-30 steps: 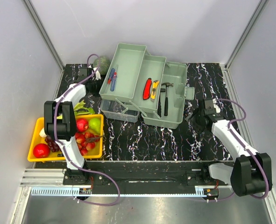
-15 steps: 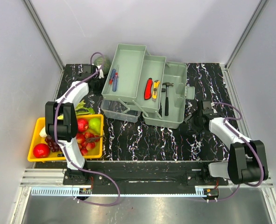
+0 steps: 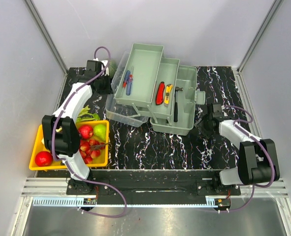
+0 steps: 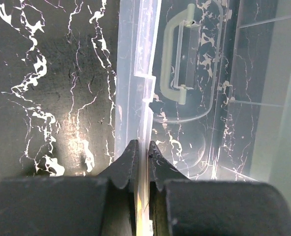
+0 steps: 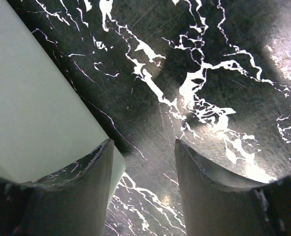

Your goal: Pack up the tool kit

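Observation:
The pale grey-green toolbox (image 3: pixel 185 109) stands open at the back centre with its trays folded out. The upper tray (image 3: pixel 144 69) holds blue and red screwdrivers (image 3: pixel 128 82). The middle tray holds a red cutter (image 3: pixel 160 93) and a yellow cutter (image 3: pixel 168 93). A hammer (image 3: pixel 176 105) lies in the base. My left gripper (image 3: pixel 106 86) is shut on the rim of the translucent lid (image 4: pixel 141 73), whose handle (image 4: pixel 184 54) shows beyond. My right gripper (image 3: pixel 205 123) is open, low by the box's right wall (image 5: pixel 32 98), its left finger (image 5: pixel 86 172) against the wall.
A yellow fruit tray (image 3: pixel 34 153) with apples, a pear and grapes sits at the front left, with green leaves (image 3: pixel 88 116) behind it. Grey walls enclose the black marbled table (image 3: pixel 150 142) on three sides.
My left gripper has risen and moved right with the lid rim, tilting the lid up. The trays have shifted right toward the base. My right gripper has moved closer to the box.

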Action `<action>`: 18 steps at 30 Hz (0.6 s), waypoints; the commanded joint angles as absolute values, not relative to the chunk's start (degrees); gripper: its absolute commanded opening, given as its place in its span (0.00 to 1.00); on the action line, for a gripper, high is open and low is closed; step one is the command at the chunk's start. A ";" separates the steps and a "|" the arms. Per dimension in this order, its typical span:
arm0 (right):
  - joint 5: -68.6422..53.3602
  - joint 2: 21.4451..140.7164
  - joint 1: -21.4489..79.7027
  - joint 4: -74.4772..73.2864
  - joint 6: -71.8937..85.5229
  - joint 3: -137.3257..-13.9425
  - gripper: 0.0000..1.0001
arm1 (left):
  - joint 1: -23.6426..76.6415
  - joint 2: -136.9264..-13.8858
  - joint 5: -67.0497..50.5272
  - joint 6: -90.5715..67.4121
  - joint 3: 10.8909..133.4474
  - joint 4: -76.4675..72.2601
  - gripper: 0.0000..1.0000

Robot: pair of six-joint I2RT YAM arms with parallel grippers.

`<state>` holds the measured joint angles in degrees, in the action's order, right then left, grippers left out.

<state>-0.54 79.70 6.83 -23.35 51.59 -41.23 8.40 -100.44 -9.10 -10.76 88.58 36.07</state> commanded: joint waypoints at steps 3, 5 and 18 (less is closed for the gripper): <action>-0.88 80.07 7.03 -19.25 50.18 -45.00 0.58 | 11.33 -93.17 -10.03 -11.78 96.76 33.31 0.00; -0.53 79.98 7.03 -19.16 49.83 -45.26 0.58 | 13.17 -92.55 -6.96 -10.82 97.82 33.75 0.00; -0.26 81.30 7.03 -18.63 51.42 -45.26 0.57 | 28.20 -93.07 20.19 -4.49 104.59 37.26 0.00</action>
